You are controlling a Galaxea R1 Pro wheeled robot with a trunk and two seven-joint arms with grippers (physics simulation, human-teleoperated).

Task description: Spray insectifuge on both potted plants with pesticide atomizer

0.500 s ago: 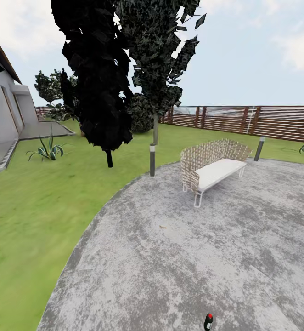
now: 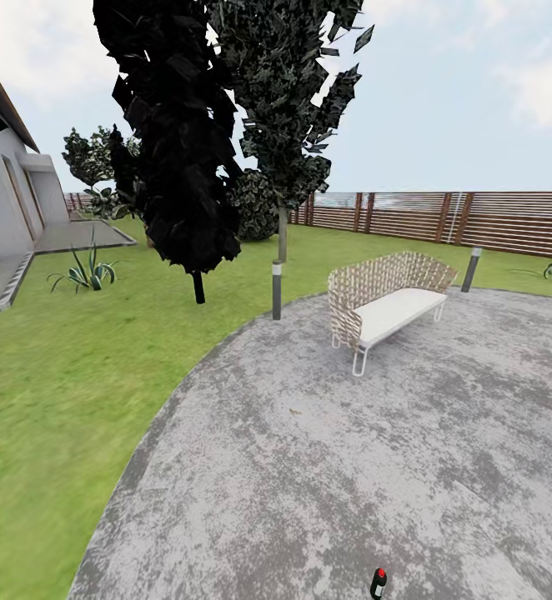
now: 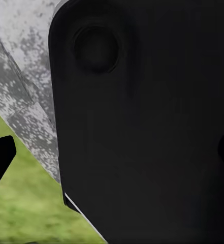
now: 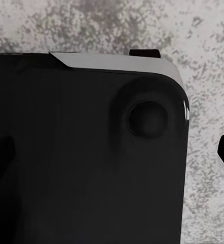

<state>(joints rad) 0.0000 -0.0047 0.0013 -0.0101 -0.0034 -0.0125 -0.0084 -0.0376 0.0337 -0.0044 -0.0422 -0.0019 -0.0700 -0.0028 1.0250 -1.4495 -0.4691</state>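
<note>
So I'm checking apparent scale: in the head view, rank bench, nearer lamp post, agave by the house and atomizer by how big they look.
1. bench
2. agave
3. nearer lamp post
4. atomizer, partly cut by the frame edge

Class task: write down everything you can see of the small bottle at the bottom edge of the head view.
The atomizer is a small, slim, dark bottle with a rounded red top and a pale patch, seemingly a label, on its body. It stands roughly upright on the grey mottled paving, near the bottom edge of the head view, right of centre; the frame cuts off its base. Nothing touches it except the paving beneath. It stands alone, far from the bench and the lawn. It is too small to tell its material or nozzle.
</note>
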